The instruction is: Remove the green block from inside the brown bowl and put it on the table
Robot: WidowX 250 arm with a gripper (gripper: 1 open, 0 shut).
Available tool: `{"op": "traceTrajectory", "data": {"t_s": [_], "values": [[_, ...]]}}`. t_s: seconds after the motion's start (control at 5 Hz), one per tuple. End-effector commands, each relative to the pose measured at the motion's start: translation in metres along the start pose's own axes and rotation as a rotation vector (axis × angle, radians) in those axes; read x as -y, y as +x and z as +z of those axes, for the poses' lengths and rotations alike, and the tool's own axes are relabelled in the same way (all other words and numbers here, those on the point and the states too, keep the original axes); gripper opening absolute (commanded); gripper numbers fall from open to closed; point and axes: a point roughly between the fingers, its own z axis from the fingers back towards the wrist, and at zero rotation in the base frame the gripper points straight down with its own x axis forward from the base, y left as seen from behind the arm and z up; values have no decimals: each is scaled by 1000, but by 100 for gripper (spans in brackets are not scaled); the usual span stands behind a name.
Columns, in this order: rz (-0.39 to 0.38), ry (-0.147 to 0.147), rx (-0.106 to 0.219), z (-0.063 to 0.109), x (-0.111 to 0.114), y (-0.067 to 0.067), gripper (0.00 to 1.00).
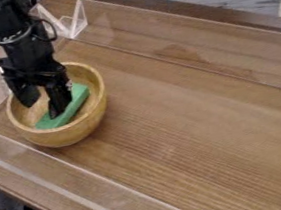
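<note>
Gripper point(42, 99) w/ jaws spread wide, gripping nothing, pointing down into the brown bowl point(90, 123) over the green block point(67, 108), which lies inside on the bowl's floor. Risk, imo: fingers strike the rim or pinch the block's end, so it tilts or the bowl slides on the glossy table point(198, 108). No readable labels or brands.

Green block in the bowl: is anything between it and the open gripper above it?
Nothing visible. The gripper hangs open inside the brown bowl, right over the green block; only the bowl's floor stands between block and table.
</note>
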Motion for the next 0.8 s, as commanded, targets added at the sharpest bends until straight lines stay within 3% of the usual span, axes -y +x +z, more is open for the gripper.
{"op": "traceTrajectory", "data": {"t_s": [0.0, 0.6], "values": [[5, 11, 35, 3, -1, 11, 100], [37, -7, 32, -5, 2, 23, 100]]}}
